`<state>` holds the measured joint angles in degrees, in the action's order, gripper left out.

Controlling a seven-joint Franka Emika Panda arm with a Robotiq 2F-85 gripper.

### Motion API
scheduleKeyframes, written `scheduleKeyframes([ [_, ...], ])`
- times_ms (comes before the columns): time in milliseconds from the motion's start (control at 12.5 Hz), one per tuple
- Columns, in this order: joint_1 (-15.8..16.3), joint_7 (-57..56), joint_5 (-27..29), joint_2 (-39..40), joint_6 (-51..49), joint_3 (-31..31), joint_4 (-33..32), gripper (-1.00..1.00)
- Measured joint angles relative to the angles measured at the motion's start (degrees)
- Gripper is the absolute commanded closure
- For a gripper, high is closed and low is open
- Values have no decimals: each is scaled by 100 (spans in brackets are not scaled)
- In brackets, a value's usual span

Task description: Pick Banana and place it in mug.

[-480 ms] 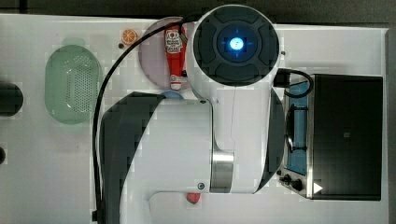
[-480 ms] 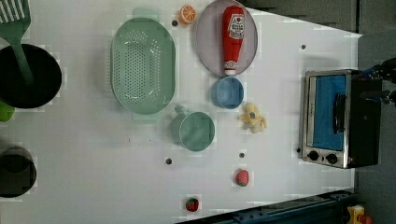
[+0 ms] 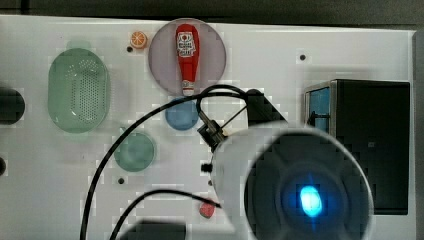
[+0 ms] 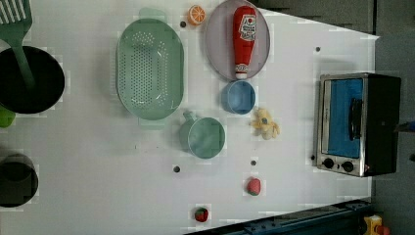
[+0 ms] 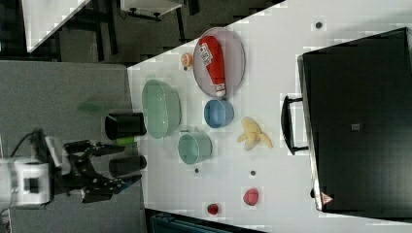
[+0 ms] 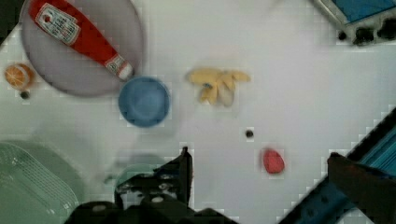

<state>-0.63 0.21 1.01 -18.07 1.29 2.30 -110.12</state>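
Left view shows the banana [image 4: 265, 124] lying beside the blue cup [image 4: 238, 97], mug [image 4: 203, 137] empty, ketchup bottle [image 4: 244, 40] on plate [image 4: 218, 54], claw [image 5: 119, 167] spread open, holding nothing.

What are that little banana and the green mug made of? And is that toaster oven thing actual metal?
The banana looks like matte moulded plastic: pale yellow, smooth, toy-like. The mug also seems plastic, an even teal-green with a dull surface and no glaze shine. The toaster oven has a silvery, metal-looking front frame and a dark casing; whether that is real metal or painted plastic can't be told.
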Motion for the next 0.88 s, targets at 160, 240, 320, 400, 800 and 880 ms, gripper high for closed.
scheduleKeyframes([
  [160,-71,-19,-56,15,757,-17,-224,-100],
  [240,-63,-68,-131,164,1181,-24,-459,-100],
  [320,-37,-136,-101,392,1433,-27,-783,-100],
  [400,-27,-271,-111,706,1807,-50,-1175,-100],
  [800,-58,-1655,-140,2485,3866,-81,-2719,-100],
  [880,-98,-2015,-170,2738,4042,-93,-2809,-100],
])
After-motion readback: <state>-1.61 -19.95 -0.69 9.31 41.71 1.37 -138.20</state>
